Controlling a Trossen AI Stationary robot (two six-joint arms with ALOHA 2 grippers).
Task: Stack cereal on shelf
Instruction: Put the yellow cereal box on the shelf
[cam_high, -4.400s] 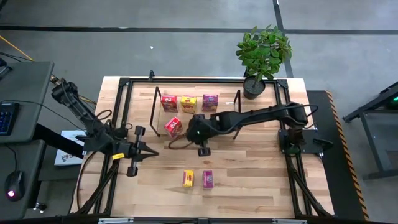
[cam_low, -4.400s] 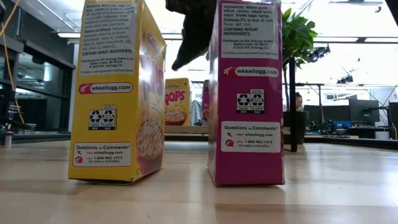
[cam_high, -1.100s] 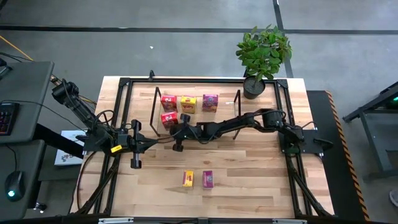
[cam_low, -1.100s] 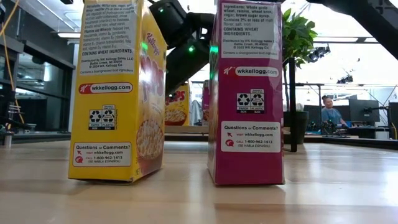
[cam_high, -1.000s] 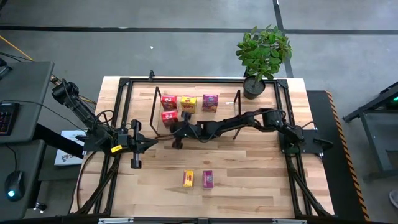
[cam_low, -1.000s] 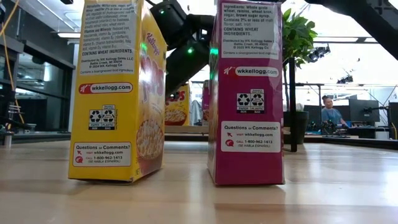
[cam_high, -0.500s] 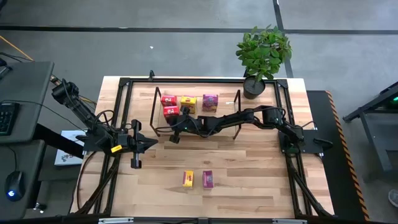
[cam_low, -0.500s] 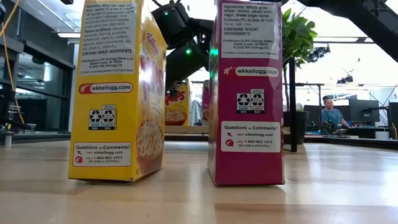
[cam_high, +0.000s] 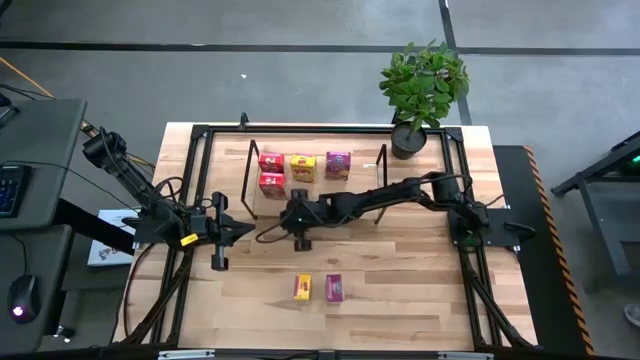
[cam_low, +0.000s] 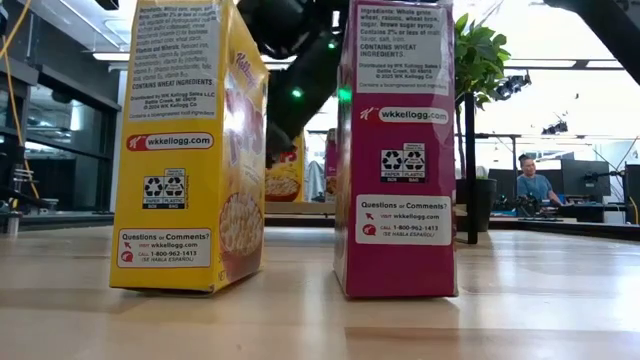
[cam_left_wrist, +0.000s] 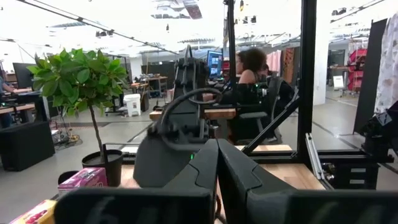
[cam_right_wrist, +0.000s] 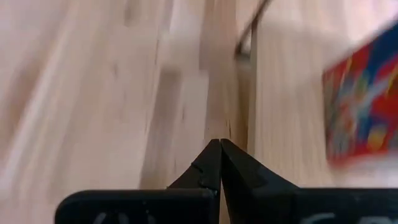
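Four cereal boxes stand on the shelf (cam_high: 365, 183): a red box (cam_high: 271, 161), a yellow box (cam_high: 303, 167) and a magenta box (cam_high: 338, 165) in a row, with a second red box (cam_high: 272, 185) just in front of the first. A second yellow box (cam_high: 302, 288) and a second magenta box (cam_high: 334, 288) stand side by side on the surface (cam_high: 420, 280), well apart from the shelf. Principal risk, in my judgement: the right arm lies stretched low across the shelf front, so any sideways sweep could catch the wire end frame or topple the near red box. The two remaining boxes stand with a clear gap between them. The right end effector (cam_high: 303, 238) sits at the shelf's front edge beside the second red box, fingers pressed together, holding nothing. The left end effector (cam_high: 218, 244) waits at the left of the surface, fingers likewise together and empty.
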